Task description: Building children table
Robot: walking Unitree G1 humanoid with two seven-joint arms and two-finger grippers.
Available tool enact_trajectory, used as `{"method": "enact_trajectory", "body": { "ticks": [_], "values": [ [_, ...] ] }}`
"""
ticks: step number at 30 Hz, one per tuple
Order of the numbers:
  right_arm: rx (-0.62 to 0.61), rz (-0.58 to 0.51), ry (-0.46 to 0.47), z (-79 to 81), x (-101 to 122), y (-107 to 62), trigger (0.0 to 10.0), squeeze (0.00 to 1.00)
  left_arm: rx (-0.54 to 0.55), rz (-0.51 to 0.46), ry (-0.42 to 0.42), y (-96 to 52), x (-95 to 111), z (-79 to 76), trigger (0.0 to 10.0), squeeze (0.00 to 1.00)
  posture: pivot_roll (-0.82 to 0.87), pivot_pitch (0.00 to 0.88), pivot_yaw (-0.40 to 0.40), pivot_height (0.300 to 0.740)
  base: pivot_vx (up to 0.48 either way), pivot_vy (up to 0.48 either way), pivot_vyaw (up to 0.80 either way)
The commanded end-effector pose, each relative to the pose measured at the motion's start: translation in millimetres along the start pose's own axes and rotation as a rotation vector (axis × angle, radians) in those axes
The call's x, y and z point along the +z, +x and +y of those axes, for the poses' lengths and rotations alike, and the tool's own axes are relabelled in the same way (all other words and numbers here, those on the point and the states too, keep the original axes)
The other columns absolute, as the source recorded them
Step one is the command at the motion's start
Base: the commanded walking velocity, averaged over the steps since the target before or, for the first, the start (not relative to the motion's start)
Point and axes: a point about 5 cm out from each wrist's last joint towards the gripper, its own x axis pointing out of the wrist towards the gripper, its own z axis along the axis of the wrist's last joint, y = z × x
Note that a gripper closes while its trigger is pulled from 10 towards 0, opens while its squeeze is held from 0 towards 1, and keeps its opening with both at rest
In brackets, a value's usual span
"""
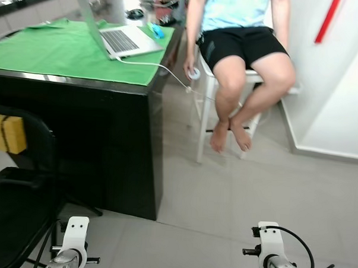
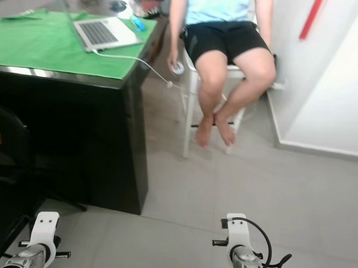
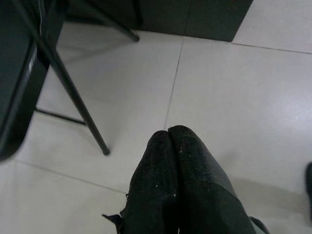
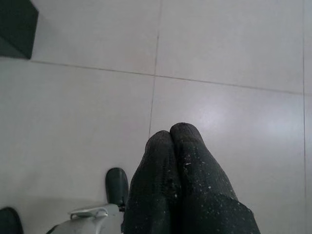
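Left wrist view: left gripper [image 3: 169, 130] pinched closed, empty; right gripper [image 4: 170, 130] same. No table parts nearby — scan first, skirt black desk [image 1: 95, 142] at 11 o'clock & seated person [image 1: 241, 59] at 12.

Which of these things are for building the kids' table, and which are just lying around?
For the job:
- left gripper, shut, empty
- right gripper, shut, empty
- no table parts to be seen

Just around:
- laptop on green mat
- black desk
- black chair
- seated person
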Motion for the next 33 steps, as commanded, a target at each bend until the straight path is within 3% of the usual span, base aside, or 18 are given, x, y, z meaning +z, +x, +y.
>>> {"method": "enact_trajectory", "body": {
  "ticks": [1, 7, 13, 16, 18, 20, 21, 24, 25, 28, 29, 30, 33],
  "values": [
    [0.000, 0.000, 0.022, 1.4, -3, -0.5, 10.0, 0.00, -0.003, 0.012, 0.005, -0.6, -4, -2.5, 10.0, 0.00, 0.00, 0.000, 0.010, 0.740, 0.000, 0.000, -0.79],
    [0.004, -0.039, 0.019, 1.4, 5, 0.2, 10.0, 0.00, -0.012, -0.018, -0.014, -0.3, 0, -4.3, 10.0, 0.00, 0.00, 0.000, 0.009, 0.740, 0.000, 0.000, -0.79],
    [-0.010, -0.128, -0.002, -4.1, 28, 1.7, 10.0, 0.00, -0.028, -0.105, -0.038, 1.8, 22, -6.3, 10.0, 0.00, 0.00, 0.000, 0.006, 0.740, 0.000, 0.000, -0.79],
    [-0.018, -0.272, -0.033, -5.6, 63, 1.0, 10.0, 0.00, -0.041, -0.210, -0.029, 2.2, 46, -5.8, 10.0, 0.00, -0.01, 0.000, 0.004, 0.740, 0.000, 0.000, -0.79],
    [-0.018, -0.319, -0.041, -5.4, 73, 0.0, 10.0, 0.00, -0.044, -0.246, -0.032, 1.9, 54, -5.0, 10.0, 0.00, -0.01, 0.000, 0.004, 0.740, 0.000, 0.000, -0.79],
    [-0.006, -0.466, -0.064, -4.8, 100, -5.7, 10.0, 0.00, -0.054, -0.360, -0.105, -0.4, 79, -3.1, 10.0, 0.00, -0.02, 0.001, 0.012, 0.740, 0.000, 0.000, -0.79],
    [-0.006, -0.466, -0.064, -4.8, 100, -5.7, 10.0, 0.00, -0.054, -0.360, -0.105, -0.4, 79, -3.1, 10.0, 0.00, -0.02, 0.001, 0.012, 0.740, 0.000, 0.000, -0.80],
    [0.053, -0.708, -0.152, 8.0, 123, -25.1, 10.0, 0.00, -0.100, -0.593, -0.030, -14.3, 111, -15.9, 10.0, 0.00, -0.03, 0.011, 0.018, 0.740, 0.000, 0.000, -0.79],
    [0.053, -0.708, -0.152, 8.0, 123, -25.1, 10.0, 0.00, -0.100, -0.593, -0.030, -14.3, 111, -15.9, 10.0, 0.00, -0.03, 0.011, 0.018, 0.740, 0.000, 0.000, -0.79],
    [0.112, -0.875, -0.235, 23.0, 131, -51.6, 10.0, 0.00, -0.141, -0.757, 0.041, -34.1, 123, -29.0, 10.0, 0.00, -0.04, 0.019, 0.024, 0.740, 0.000, 0.000, -0.79],
    [0.112, -0.875, -0.235, 23.0, 131, -51.6, 10.0, 0.00, -0.141, -0.757, 0.041, -34.1, 123, -29.0, 10.0, 0.00, -0.04, 0.019, 0.024, 0.740, 0.000, 0.000, -0.79],
    [0.148, -0.946, -0.269, 31.3, 133, -70.4, 10.0, 0.00, -0.173, -0.789, 0.010, -46.3, 122, -36.3, 10.0, 0.00, -0.04, 0.023, 0.030, 0.740, 0.000, 0.000, -0.79],
    [0.202, -0.991, -0.244, 41.3, 131, -91.9, 10.0, 0.00, -0.233, -0.815, -0.013, -63.6, 116, -49.2, 10.0, 0.00, -0.04, 0.024, 0.033, 0.740, 0.000, 0.000, -0.79]
  ]
}}
